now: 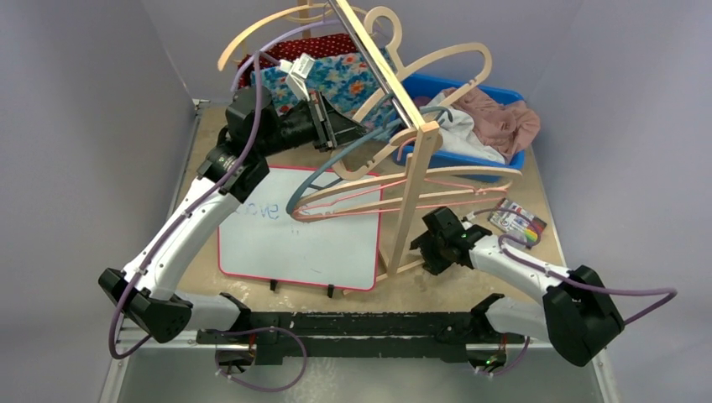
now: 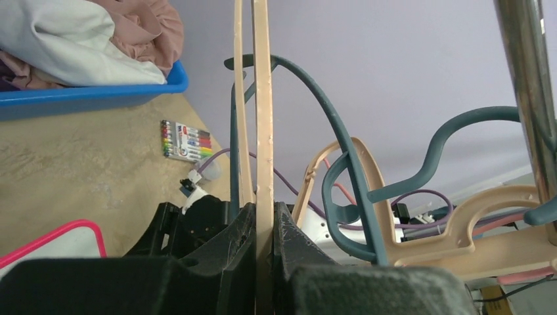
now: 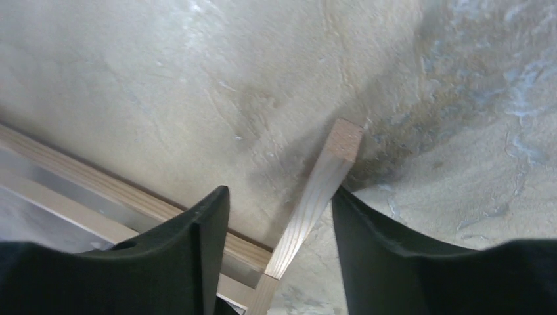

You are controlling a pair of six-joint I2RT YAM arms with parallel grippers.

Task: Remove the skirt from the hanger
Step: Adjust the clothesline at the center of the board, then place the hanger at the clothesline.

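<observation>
Skirt: the floral blue skirt (image 1: pixel 340 74) hangs high at the back left of the wooden rack (image 1: pixel 417 185), with a red patterned cloth (image 1: pixel 315 46) just behind it.
Skirt versus tools: it is just behind and above the left tool (image 1: pixel 340 130), apparently touching the wrist; it is well apart from the right tool (image 1: pixel 420 243).
Left tool: pressed together on a thin pale wooden hanger (image 2: pixel 263 118), which stands edge-on between the fingers (image 2: pixel 240 226) in the wrist view.
Beside the grip: a teal hanger (image 2: pixel 341 125) curves just to the right of the pinched wood.
Right tool: spread, low over the tabletop (image 3: pixel 197 79), fingers either side of the rack's foot bar (image 3: pixel 322 190); the right-hand finger (image 3: pixel 368 230) looks to be against the bar.
Skirt's support: which hanger carries it cannot be told.
Blue bin (image 1: pixel 504 159): back right, holding pink and pale clothes (image 1: pixel 504 117).
Whiteboard (image 1: pixel 294 243): flat on the tabletop below the left arm.
Marker pack (image 1: pixel 518 222): near the right edge.
</observation>
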